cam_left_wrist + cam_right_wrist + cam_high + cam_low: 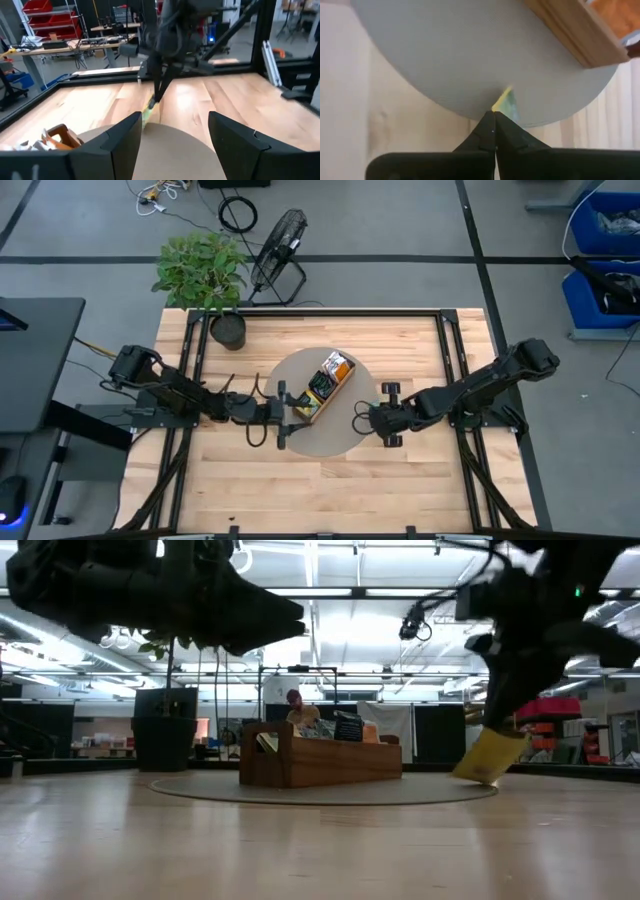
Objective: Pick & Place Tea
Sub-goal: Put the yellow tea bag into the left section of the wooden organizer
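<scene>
The right gripper [494, 125] is pinched on a yellow-green packet [488, 755] at the mat [300, 442] edge, seemingly lifted clear. Next: hand it to the left gripper. The left gripper [172, 142] waits spread by the tray.

Colours at my table

My dark right gripper [494, 131] pinched a yellow-green tea packet [506, 102] over the plain grey round mat [470, 55]; the tray [320, 762] was brown wood, the table [390, 480] pale, striped planks.
</scene>
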